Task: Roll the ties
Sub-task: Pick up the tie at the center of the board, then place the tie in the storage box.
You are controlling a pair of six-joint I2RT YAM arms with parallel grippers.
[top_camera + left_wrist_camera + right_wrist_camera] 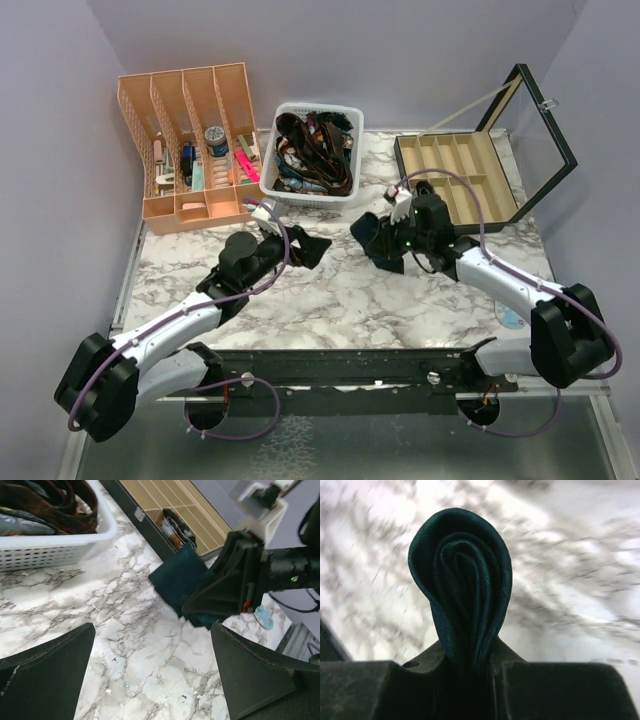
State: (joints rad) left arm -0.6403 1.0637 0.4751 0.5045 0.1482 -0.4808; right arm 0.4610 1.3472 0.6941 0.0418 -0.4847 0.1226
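Note:
A dark teal-navy tie point(462, 580), rolled into a tight coil, is pinched between the jaws of my right gripper point(470, 667). In the top view the roll point(367, 232) hangs just above the marble at mid-table, with the right gripper point(385, 246) shut on it. My left gripper point(306, 248) is a short way to the roll's left, open and holding nothing. From the left wrist, its fingers point(260, 680) stand wide apart over bare marble, and the roll point(177, 577) is ahead of them. A white basket point(290, 185) at the back holds several more ties point(312, 150).
A compartmented box point(455, 180) with its glass lid point(545, 140) raised stands at the back right; a dark patterned roll point(175, 527) lies in one compartment. A peach desk organiser point(190, 140) fills the back left. The arms' base rail point(350, 370) runs along the near edge.

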